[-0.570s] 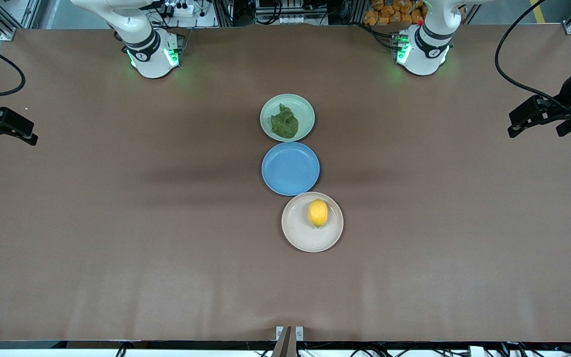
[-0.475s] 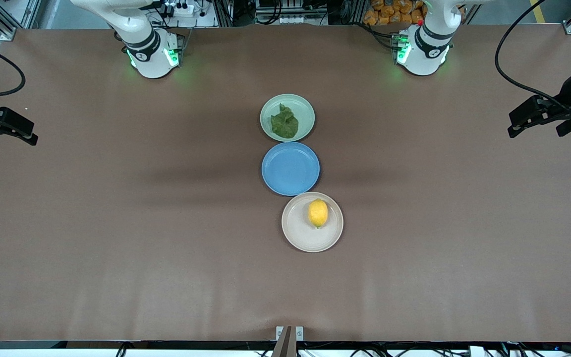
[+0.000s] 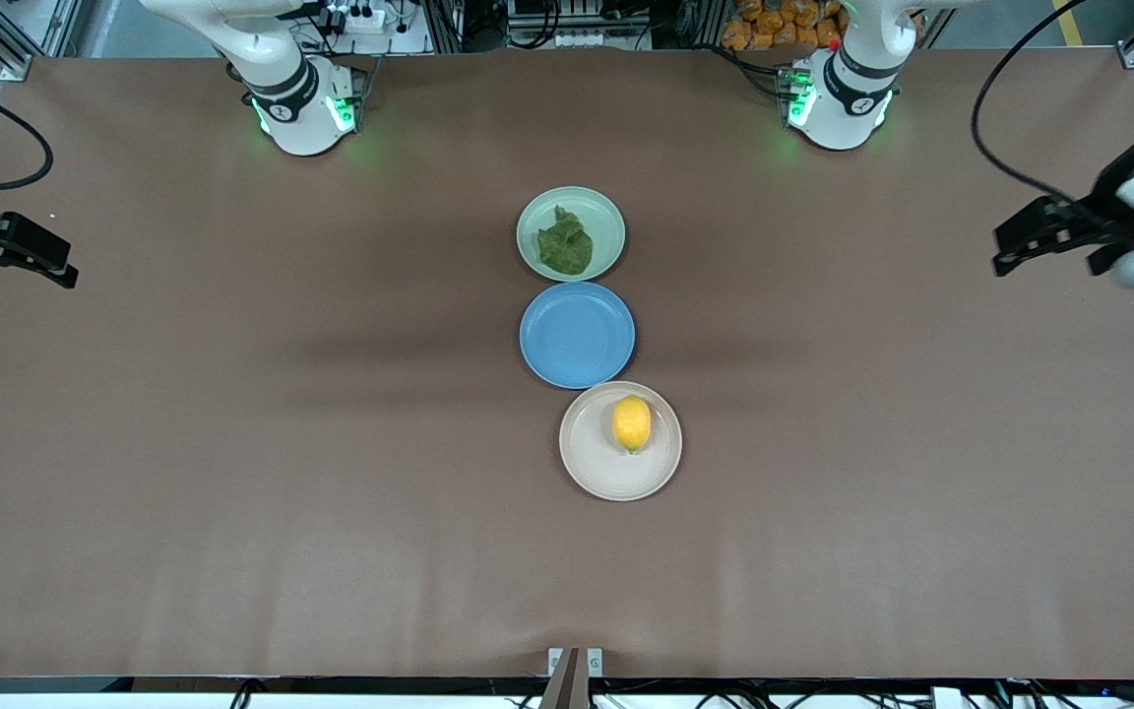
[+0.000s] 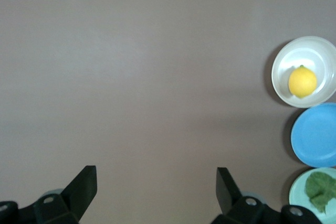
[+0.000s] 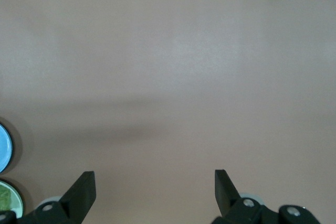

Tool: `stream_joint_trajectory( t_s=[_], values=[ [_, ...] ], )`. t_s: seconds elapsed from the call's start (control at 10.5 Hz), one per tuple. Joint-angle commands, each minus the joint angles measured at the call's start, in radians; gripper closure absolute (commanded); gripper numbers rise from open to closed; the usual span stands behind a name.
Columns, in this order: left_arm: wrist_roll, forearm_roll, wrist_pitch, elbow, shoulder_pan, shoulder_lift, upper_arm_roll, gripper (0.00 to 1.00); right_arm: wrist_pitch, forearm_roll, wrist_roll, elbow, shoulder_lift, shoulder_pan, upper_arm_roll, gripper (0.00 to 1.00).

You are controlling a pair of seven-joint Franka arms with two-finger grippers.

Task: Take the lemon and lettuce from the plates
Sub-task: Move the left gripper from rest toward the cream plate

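Observation:
The yellow lemon (image 3: 632,422) lies on the beige plate (image 3: 587,463), the plate nearest the front camera. The dark green lettuce (image 3: 566,244) lies on the mint plate (image 3: 606,212), nearest the arm bases. My left gripper (image 3: 1044,264) is open and empty, up over the bare table at the left arm's end. Its wrist view (image 4: 156,182) shows the lemon (image 4: 302,81), the beige plate (image 4: 315,51) and the lettuce (image 4: 320,190) well off to one side. My right gripper (image 3: 21,279) is open and empty over the right arm's end (image 5: 155,184).
An empty blue plate (image 3: 577,335) sits between the two task plates, its rims close to theirs; it also shows in the left wrist view (image 4: 317,135) and at the edge of the right wrist view (image 5: 2,148). Brown table surface lies all around the plates.
My left gripper has shifted a little toward the middle of the table. The right gripper has hardly moved. The plates, lemon and lettuce stay in place.

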Motion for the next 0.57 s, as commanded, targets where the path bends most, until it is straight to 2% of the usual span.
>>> stream_joint_trajectory(
  t_s=[0.0, 0.28, 0.47],
  values=[
    [-0.031, 0.001, 0.087, 0.010, -0.080, 0.099, -0.017, 0.00, -0.017, 0.010, -0.002, 0.014, 0.001, -0.002, 0.003, 0.00],
    [-0.239, -0.002, 0.320, 0.010, -0.242, 0.255, -0.019, 0.00, -0.016, 0.010, -0.010, 0.014, 0.001, -0.001, 0.005, 0.00],
    [-0.313, -0.012, 0.495, 0.012, -0.304, 0.369, -0.021, 0.00, -0.013, 0.010, -0.010, 0.014, 0.003, -0.002, 0.005, 0.00]
  ],
)
